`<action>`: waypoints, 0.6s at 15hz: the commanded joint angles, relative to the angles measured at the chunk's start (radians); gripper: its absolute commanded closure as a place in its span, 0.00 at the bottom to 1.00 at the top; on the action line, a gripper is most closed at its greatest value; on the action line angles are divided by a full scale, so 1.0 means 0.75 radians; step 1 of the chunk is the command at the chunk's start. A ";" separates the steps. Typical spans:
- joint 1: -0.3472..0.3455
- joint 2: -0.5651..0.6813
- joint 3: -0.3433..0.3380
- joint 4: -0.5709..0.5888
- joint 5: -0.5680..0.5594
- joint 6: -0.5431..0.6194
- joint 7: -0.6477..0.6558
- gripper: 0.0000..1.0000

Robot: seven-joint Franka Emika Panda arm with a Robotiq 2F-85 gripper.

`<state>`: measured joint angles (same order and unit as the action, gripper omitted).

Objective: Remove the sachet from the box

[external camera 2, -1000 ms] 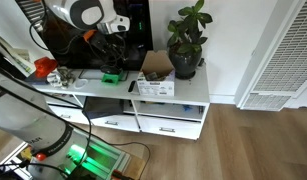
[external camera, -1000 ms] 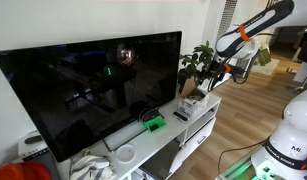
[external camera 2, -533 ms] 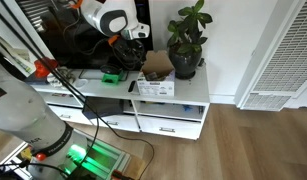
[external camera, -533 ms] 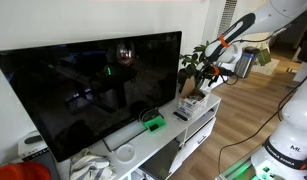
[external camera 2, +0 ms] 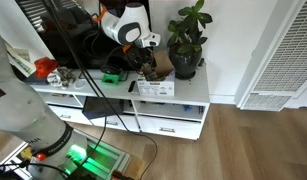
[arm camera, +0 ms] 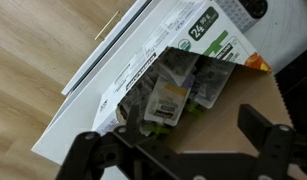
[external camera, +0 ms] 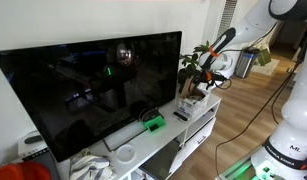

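Pincer hangs right over the open box, fingers spread wide w/ nothing between them, so no grip yet. Risks from here: the packets lie packed and overlapping, so a drop that's off-centre could pinch two at once, or catch a box flap instead of the sachet. The box looks light, so if a finger snags the wall, a lift prob drags the whole box up or skids it along the desk. It sits near the desk's front edge in an exterior view, so a shove could tip it off the edge to the floor. The plant stands just beside the box too, and a wide arm swing might brush its leaves. The sachet itself is thin and slick-looking, so a shallow pinch may slip. As for contents, the box is open on top, tan flap folded out to one side, printed flap to the other. Inside are several sachets, one w/ a yellowish label roughly mid-box, and greener ones next to it, partly overlapping. Exact count can't be told. The green block sits well apart on the desk, not involved.
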<state>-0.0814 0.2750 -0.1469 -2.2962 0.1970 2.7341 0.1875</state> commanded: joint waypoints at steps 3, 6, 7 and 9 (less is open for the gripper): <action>0.055 0.185 -0.080 0.108 -0.134 0.060 0.193 0.00; 0.102 0.259 -0.127 0.145 -0.187 0.064 0.271 0.00; 0.114 0.277 -0.135 0.155 -0.192 0.062 0.286 0.00; 0.138 0.311 -0.149 0.173 -0.195 0.063 0.311 0.00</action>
<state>-0.0148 0.4626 -0.2293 -2.2021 0.0819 2.7737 0.3631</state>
